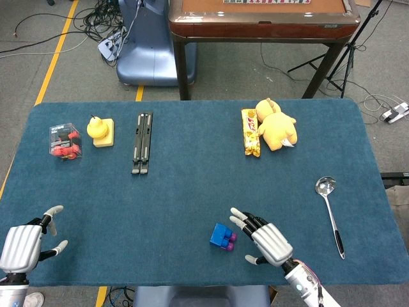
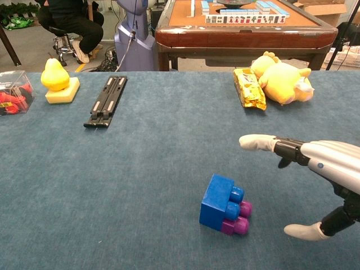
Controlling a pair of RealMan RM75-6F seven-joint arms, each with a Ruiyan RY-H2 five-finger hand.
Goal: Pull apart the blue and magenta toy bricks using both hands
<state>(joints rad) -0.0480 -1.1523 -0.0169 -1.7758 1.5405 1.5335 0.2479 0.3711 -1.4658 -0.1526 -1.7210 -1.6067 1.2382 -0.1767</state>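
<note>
— Near the front edge of the bench [image 1: 192, 185], what is the right hand [image 1: 267, 236] doing?

— It hangs spread wide and holds nothing. Its fingers [image 2: 260, 142] reach out just beside the joined bricks without touching them. I'd judge that spread as readiness to close around the pair.

— And the bricks themselves?

— They are not yet apart. The blue brick [image 2: 216, 201] lies tipped on the cloth with the magenta brick [image 2: 236, 218] locked under its right side, studs pointing toward the right hand. That puts the magenta end nearest the right hand, probably the end it should take.

— Where is the left hand?

— The left hand [image 1: 24, 240] sits at the far left front corner, well apart from the bricks. Its fingers are apart and it grips nothing. Since the task needs both hands, I'd say it has to travel in before any pulling can start.

— Anything risky?

— The pair is small and lies free, so a clumsy touch could push it away rather than grasp it.

— What else sits further out?

— A clear box [image 1: 64, 141] at the far left holds small red pieces; I cannot tell what they are. Beside it a yellow pear [image 1: 97, 126] stands on a pale block. A black folded stand [image 1: 142, 142] lies to their right. Across the bench are a snack packet [image 1: 250, 132], a yellow plush toy [image 1: 276, 125] touching it, and a spoon [image 1: 329, 211].
</note>
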